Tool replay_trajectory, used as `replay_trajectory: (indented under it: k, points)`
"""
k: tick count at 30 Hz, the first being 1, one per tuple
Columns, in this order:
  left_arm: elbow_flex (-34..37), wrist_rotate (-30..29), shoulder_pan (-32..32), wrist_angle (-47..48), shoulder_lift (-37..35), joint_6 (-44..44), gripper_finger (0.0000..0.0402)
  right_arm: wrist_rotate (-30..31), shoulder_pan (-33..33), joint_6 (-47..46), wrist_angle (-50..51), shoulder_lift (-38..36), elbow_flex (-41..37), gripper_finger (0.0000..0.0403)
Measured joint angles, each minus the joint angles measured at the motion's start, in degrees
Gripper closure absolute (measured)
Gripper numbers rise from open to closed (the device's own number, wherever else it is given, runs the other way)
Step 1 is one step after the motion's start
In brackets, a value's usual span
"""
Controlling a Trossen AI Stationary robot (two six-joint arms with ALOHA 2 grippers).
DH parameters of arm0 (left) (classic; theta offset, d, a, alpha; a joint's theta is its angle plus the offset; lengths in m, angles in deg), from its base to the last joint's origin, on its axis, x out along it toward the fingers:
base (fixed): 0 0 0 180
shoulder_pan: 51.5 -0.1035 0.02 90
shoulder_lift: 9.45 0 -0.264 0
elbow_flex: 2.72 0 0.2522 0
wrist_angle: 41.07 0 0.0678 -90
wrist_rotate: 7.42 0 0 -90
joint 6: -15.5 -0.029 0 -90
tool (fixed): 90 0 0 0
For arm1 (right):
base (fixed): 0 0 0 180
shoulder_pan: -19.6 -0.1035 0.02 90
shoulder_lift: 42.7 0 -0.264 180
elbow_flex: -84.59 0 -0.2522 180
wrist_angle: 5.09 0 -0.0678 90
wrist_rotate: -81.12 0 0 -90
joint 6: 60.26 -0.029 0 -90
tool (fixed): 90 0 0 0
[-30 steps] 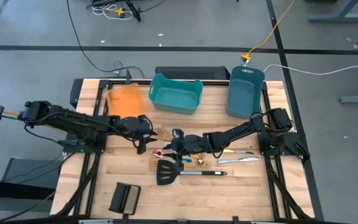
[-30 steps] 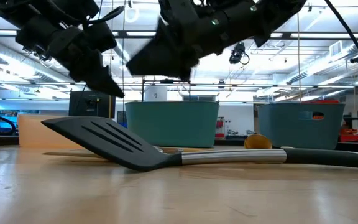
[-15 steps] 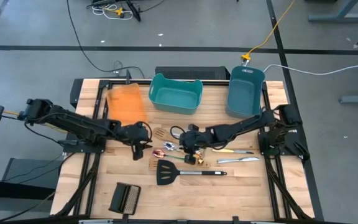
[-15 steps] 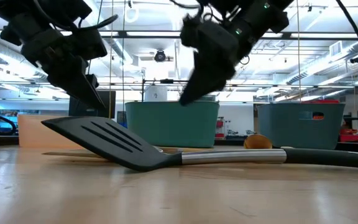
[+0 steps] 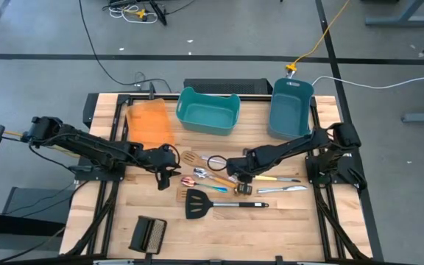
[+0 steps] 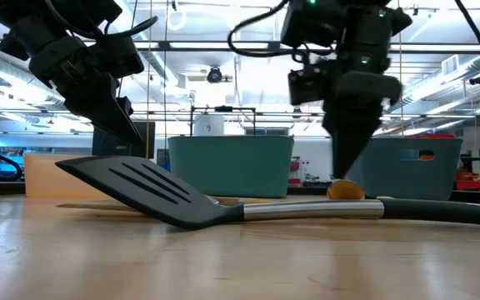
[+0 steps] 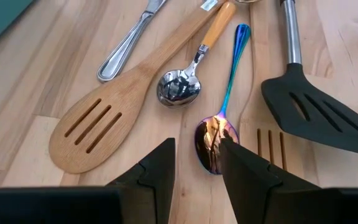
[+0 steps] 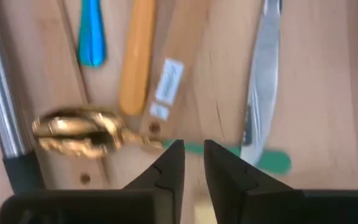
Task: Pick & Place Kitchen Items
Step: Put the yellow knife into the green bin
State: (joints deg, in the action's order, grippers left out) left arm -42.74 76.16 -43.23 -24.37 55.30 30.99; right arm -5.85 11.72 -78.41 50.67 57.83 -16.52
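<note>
Since a second earlier, the right tool (image 5: 243, 187) had swung rightward across the wooden surface (image 5: 285, 221), away from the spoons, and now hovered over the small gold spoon (image 8: 73, 134), fingers narrowed to a slim gap with nothing between them. Left tool (image 5: 166, 177) hung just left of the utensil cluster, fingers partly apart above the iridescent pink spoon (image 7: 218, 140), holding nothing. Nearer lay the black slotted spatula with steel handle (image 5: 216, 204).

Wooden table (image 5: 285, 228), teal bin (image 5: 209, 111) at its far edge, second teal bin (image 5: 289, 109) at far right corner, orange bin (image 5: 149, 124) at far left, black ribbed block (image 5: 149, 235) near front left corner
</note>
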Motion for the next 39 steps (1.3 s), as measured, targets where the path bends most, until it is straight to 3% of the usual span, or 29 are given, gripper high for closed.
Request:
replay_trajectory:
  k: [12, 20, 30, 39]
  points:
    - [0.0, 0.0, 0.0, -0.5, 0.0, 0.4, 0.0269, 2.0, -0.1, -3.1, 12.4, -2.2, 0.0, 0.0337]
    - [0.0, 0.0, 0.0, -0.7, 0.0, 0.4, 0.0269, 3.6, -1.6, -6.6, 14.2, -4.3, -2.5, 0.0337]
    - [0.0, 0.0, 0.0, -1.3, 0.0, 0.4, 0.0269, -0.3, -3.4, -11.4, -0.6, -13.9, -14.5, 0.0337]
    - [0.0, 0.0, 0.0, -2.4, 0.0, 0.3, 0.0268, 0.4, -3.4, -10.4, -4.2, -13.8, -16.6, 0.0321]
